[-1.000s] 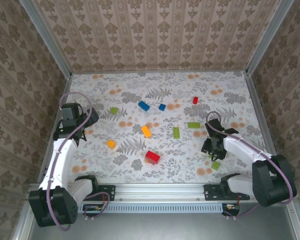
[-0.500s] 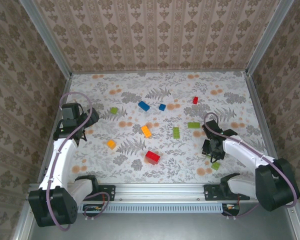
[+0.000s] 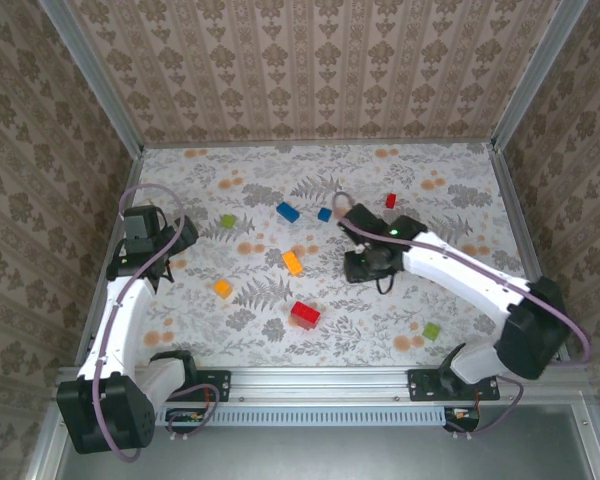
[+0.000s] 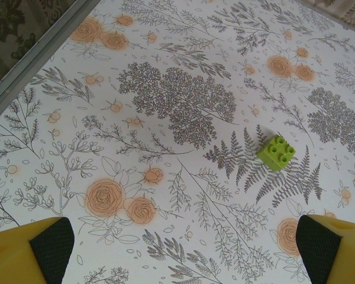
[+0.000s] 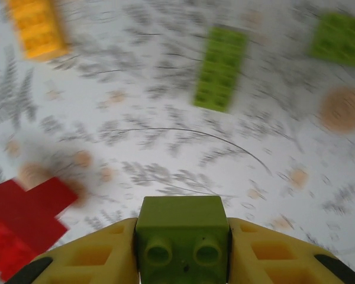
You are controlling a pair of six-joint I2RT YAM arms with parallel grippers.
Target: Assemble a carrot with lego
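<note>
My right gripper (image 5: 182,263) is shut on a small green lego brick (image 5: 180,222), studs toward the camera, held above the mat. Ahead of it lie an oblong green brick (image 5: 220,68), another green one (image 5: 342,38), an orange one (image 5: 35,26) and a red one (image 5: 21,228), all blurred. From above, the right gripper (image 3: 365,265) hangs near the table's middle, right of the orange brick (image 3: 293,262). My left gripper (image 4: 183,251) stands open with nothing between its fingers, a small green brick (image 4: 276,152) lying ahead of it. The left gripper (image 3: 165,250) is at the table's left side.
More loose bricks lie on the flowered mat: blue (image 3: 287,211), small blue (image 3: 324,214), small red (image 3: 390,200), small orange (image 3: 222,288), red (image 3: 304,314), green (image 3: 432,330) and small green (image 3: 227,220). Metal rails (image 3: 110,110) and patterned walls bound the table.
The right arm has swung left from the near right to the table's middle, its jaws now shut on a small green brick. The left arm has not moved.
</note>
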